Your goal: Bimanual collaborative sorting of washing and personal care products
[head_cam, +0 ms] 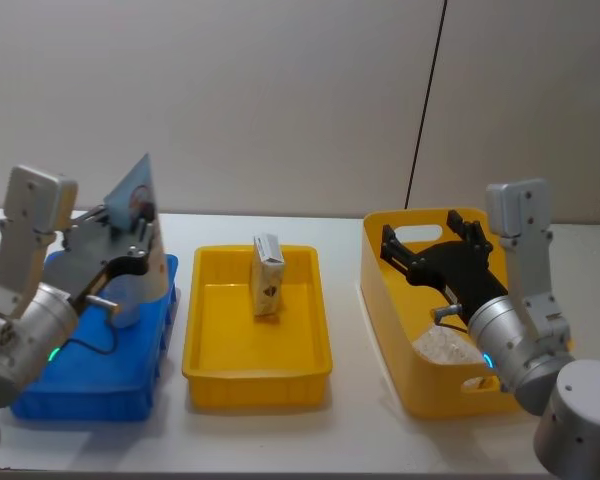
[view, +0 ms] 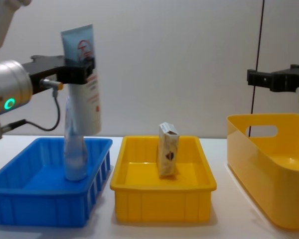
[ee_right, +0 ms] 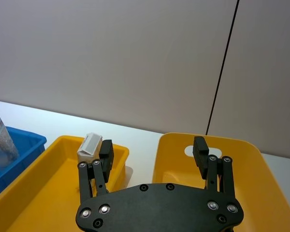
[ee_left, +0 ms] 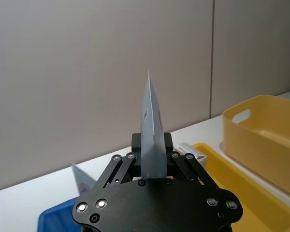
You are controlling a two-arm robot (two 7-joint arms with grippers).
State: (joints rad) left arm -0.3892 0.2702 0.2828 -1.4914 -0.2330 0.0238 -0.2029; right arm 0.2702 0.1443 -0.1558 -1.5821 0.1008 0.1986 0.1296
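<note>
My left gripper [view: 79, 69] is shut on a tall white-and-pale-blue tube [view: 83, 79] with a red round logo, holding it upright above the blue bin [view: 40, 199]. In the left wrist view the tube [ee_left: 152, 130] stands edge-on between the fingers. A second tube [view: 74, 149] stands in the blue bin just below the held one. A cream packet [head_cam: 267, 275] with dark print stands upright in the shallow yellow tray [head_cam: 210, 360]. My right gripper [head_cam: 430, 238] hovers open over the tall yellow bin [head_cam: 385, 320], with nothing between its fingers [ee_right: 106, 152].
The blue bin, the yellow tray [view: 162, 204] and the tall yellow bin [view: 269, 169] stand in a row from left to right on the white table. A clear crumpled bag [head_cam: 442, 345] lies inside the tall bin. A dark seam [head_cam: 425, 110] runs down the wall behind.
</note>
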